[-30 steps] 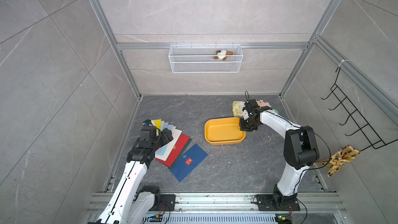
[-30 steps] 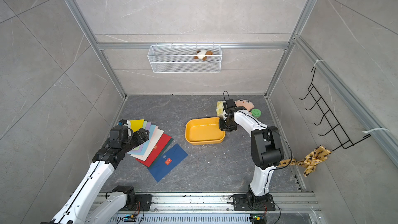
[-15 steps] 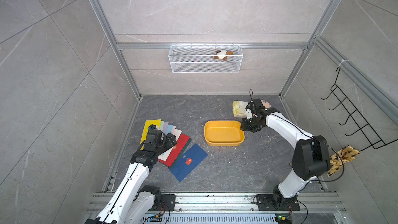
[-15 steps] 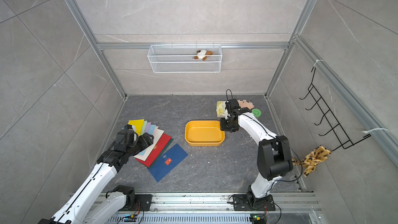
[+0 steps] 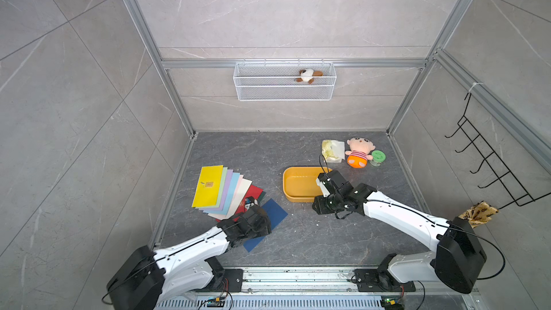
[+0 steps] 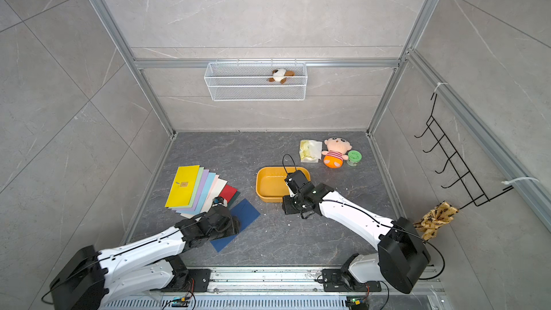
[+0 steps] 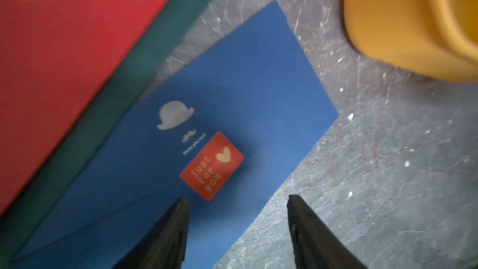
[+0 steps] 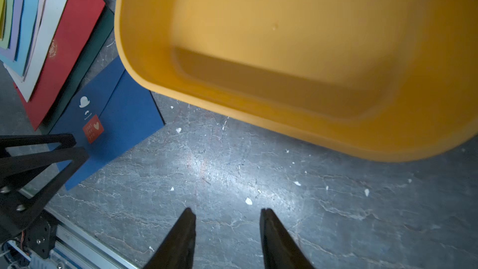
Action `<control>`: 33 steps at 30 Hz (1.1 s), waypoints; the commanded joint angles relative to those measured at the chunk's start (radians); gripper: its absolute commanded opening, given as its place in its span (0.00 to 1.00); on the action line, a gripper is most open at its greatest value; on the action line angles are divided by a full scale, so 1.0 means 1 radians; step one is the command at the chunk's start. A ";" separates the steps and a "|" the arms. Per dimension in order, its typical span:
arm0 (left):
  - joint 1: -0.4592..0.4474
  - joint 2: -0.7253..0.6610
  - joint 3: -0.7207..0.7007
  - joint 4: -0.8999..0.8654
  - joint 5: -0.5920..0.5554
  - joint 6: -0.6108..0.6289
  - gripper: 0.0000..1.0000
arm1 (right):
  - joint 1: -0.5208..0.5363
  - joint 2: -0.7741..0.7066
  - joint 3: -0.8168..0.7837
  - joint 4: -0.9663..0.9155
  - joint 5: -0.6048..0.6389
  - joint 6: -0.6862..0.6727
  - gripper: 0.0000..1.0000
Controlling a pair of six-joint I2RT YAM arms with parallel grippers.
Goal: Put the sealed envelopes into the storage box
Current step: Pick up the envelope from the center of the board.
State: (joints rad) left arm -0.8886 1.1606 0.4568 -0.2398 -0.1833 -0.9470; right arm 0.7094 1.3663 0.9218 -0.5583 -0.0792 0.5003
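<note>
Fanned out flat on the grey floor, just beyond the left pincer (image 7: 236, 200): the sealed envelopes (image 5: 228, 195), overlapping, with the yellow envelope (image 5: 205, 198) on top, then pale green, lilac, light blue, cream, the red envelope (image 7: 64, 47) and the dark green envelope (image 7: 124, 78). On the yellow one, a small tan seal (image 5: 209, 184), its print too small to read; on the red one, a round gold emblem (image 8: 53, 49), unreadable. Left pincer spread apart, gripping nothing, straddling one edge of the navy envelope (image 7: 245, 78): one fingertip over blue paper, the other over bare floor, contact impossible to judge. Just ahead of those tips, a red sticker (image 7: 212, 166) reading "just for you" beside a gold heart; past it, a pale bowler hat and moustache print (image 7: 174, 115) with a line of tiny illegible script. Farther ahead and off to the side, near the navy envelope's corner but not touching, the yellow-orange storage box (image 8: 284, 34), every envelope lying outside it. Right pincer (image 8: 227, 212) likewise spread, holding nothing, over bare floor just short of the box's near wall. Beyond the box from that pincer, in a row: crinkly packet (image 5: 332, 150), striped doll (image 5: 357, 152), green-lidded jar (image 5: 378, 158).
</note>
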 commanded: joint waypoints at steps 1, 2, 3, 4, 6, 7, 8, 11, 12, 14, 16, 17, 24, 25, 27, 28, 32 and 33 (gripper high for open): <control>-0.049 0.126 0.064 0.105 -0.074 -0.027 0.65 | 0.015 -0.027 -0.022 0.040 0.048 0.057 0.45; -0.059 0.160 0.068 0.128 -0.060 -0.027 0.64 | 0.019 -0.029 -0.026 0.036 0.048 0.058 0.45; -0.068 0.185 0.068 0.154 -0.044 -0.030 0.64 | 0.021 -0.037 -0.032 0.035 0.049 0.059 0.45; -0.079 0.205 0.068 0.174 -0.034 -0.035 0.63 | 0.021 -0.046 -0.040 0.037 0.051 0.061 0.45; -0.114 0.242 0.075 0.214 -0.014 -0.035 0.63 | 0.022 -0.063 -0.053 0.042 0.058 0.067 0.45; -0.137 0.267 0.085 0.227 -0.003 -0.028 0.63 | 0.022 -0.067 -0.054 0.040 0.060 0.064 0.45; -0.163 0.294 0.100 0.242 0.013 -0.017 0.63 | 0.022 -0.066 -0.051 0.033 0.062 0.063 0.45; -0.260 0.375 0.157 0.284 0.061 0.040 0.62 | 0.022 -0.059 -0.042 0.016 0.067 0.063 0.46; -0.296 0.402 0.188 0.284 0.076 0.074 0.62 | 0.022 -0.059 -0.046 0.018 0.063 0.065 0.45; -0.341 0.436 0.240 0.255 0.083 0.114 0.63 | 0.022 -0.062 -0.062 0.031 0.046 0.070 0.45; -0.353 0.435 0.260 0.229 0.083 0.132 0.63 | 0.022 -0.071 -0.083 0.035 0.030 0.074 0.45; -0.353 0.416 0.258 0.212 0.061 0.128 0.65 | 0.022 -0.077 -0.096 0.043 0.024 0.076 0.45; -0.350 0.168 0.174 0.114 -0.079 0.011 0.73 | 0.080 -0.045 -0.131 0.085 -0.036 0.065 0.46; -0.350 0.146 0.167 0.091 -0.094 -0.012 0.73 | 0.099 -0.034 -0.125 0.089 -0.021 0.073 0.46; -0.345 0.117 0.150 0.052 -0.127 -0.059 0.72 | 0.125 -0.011 -0.122 0.109 -0.002 0.097 0.46; -0.332 0.107 0.143 0.034 -0.136 -0.083 0.72 | 0.132 0.000 -0.126 0.124 0.003 0.113 0.47; -0.237 0.065 0.070 0.082 -0.098 -0.129 0.73 | 0.166 0.053 -0.142 0.173 0.039 0.215 0.49; -0.215 0.056 0.051 0.109 -0.078 -0.128 0.73 | 0.178 0.058 -0.157 0.201 0.039 0.243 0.50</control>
State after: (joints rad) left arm -1.1530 1.2453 0.5480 -0.1307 -0.2646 -1.0222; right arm 0.8646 1.4017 0.7887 -0.4259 -0.0704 0.6533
